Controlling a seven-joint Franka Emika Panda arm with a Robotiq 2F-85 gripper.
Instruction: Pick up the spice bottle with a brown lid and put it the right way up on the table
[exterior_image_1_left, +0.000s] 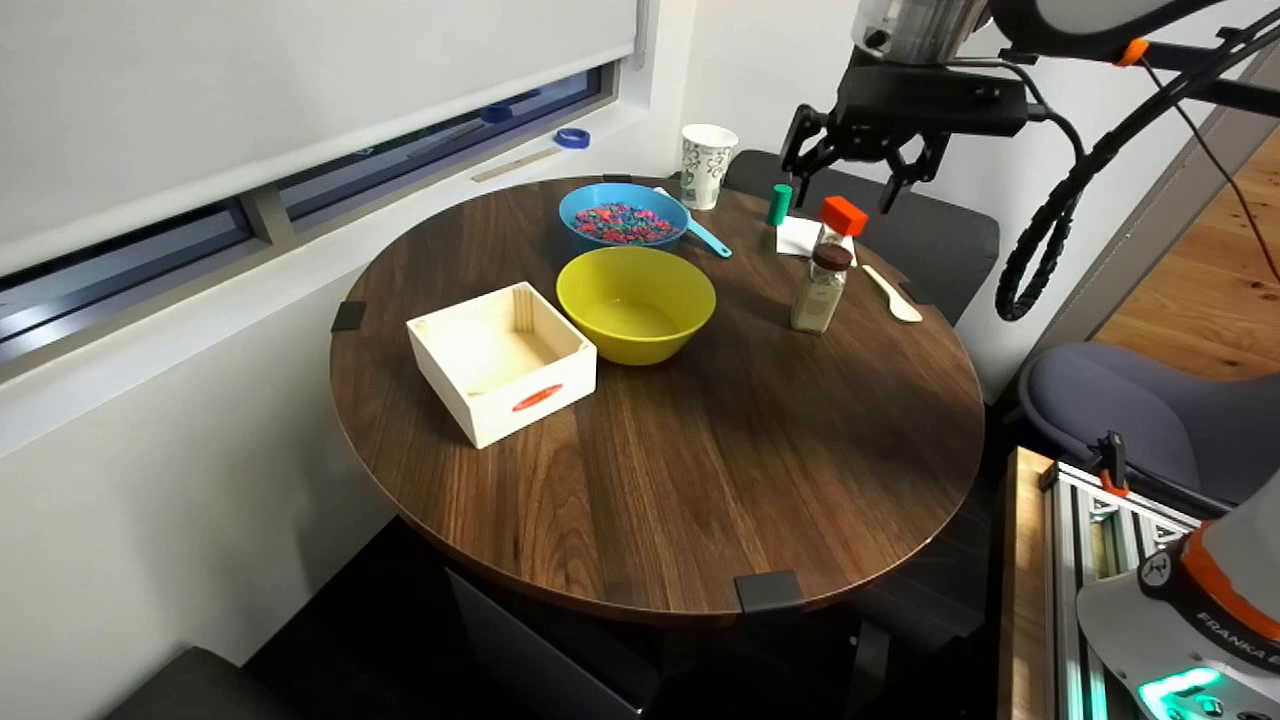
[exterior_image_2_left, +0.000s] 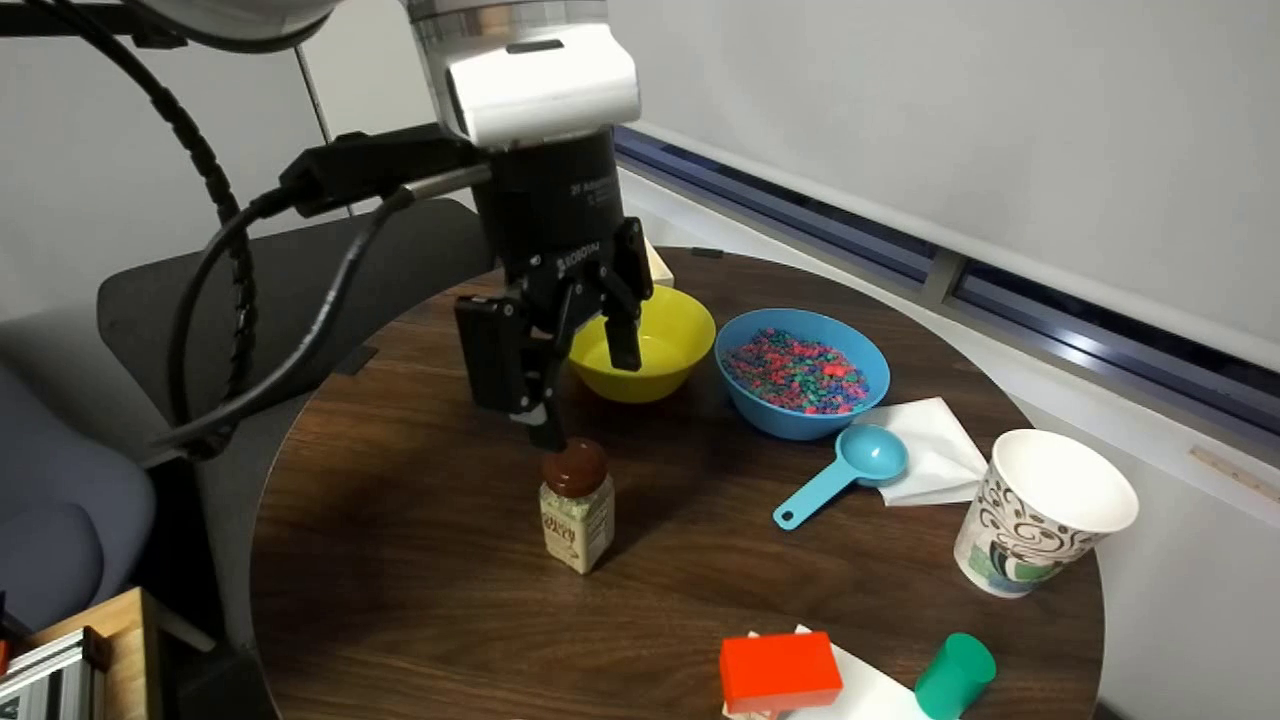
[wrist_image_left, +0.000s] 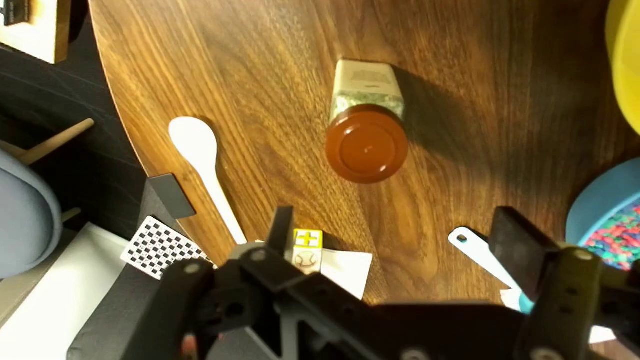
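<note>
Brown lid (wrist_image_left: 367, 145) tops the spice bottle (exterior_image_2_left: 578, 522), which stands upright on the table (exterior_image_1_left: 700, 460). The gripper (wrist_image_left: 393, 225) hangs higher, spread wide w/ nothing inside. Bottle is prob. light, stiff, maybe slippery; better to hold by 2 opposite flat sides, below lid.

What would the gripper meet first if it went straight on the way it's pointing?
Most likely the brown lid of the spice bottle, roughly in line with the open gripper in both exterior views. Depth is unclear, so it could miss.
</note>
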